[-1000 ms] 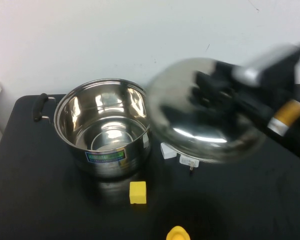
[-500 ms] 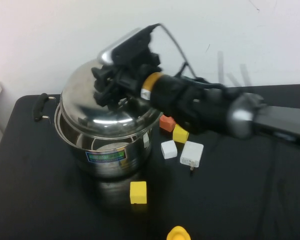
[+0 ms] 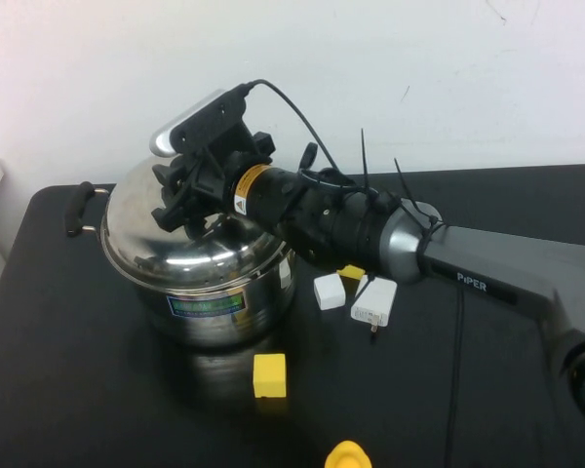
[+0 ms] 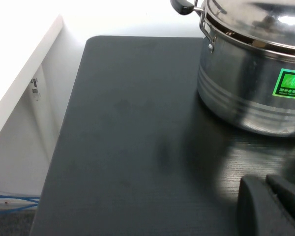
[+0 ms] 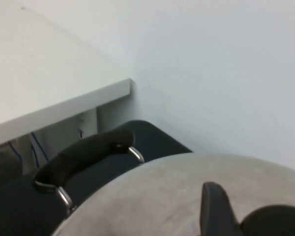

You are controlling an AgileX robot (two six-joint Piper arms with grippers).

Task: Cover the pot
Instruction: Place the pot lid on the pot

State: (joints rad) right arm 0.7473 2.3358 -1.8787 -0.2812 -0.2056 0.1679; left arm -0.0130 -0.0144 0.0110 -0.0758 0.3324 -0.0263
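Observation:
The steel pot (image 3: 210,307) with its blue-green label stands at the table's left, one black side handle (image 3: 78,207) showing. The domed steel lid (image 3: 175,244) is just above the pot's rim. My right gripper (image 3: 190,200) reaches across from the right and is shut on the lid's black knob. In the right wrist view one finger (image 5: 214,206) stands beside the knob (image 5: 275,223) above the lid (image 5: 152,196). My left gripper (image 4: 273,196) is shut and empty, over the table in front of the pot (image 4: 246,93). It is out of the high view.
A yellow block (image 3: 268,375) lies just in front of the pot. A white block (image 3: 329,291), a white charger (image 3: 373,300) and a small yellow block (image 3: 351,273) lie to its right under my right arm. A yellow object (image 3: 346,454) sits at the front edge.
My right gripper carried the lid from the air at the right leftward over the pot and lowered it towards the rim. The pot and blocks have not moved.

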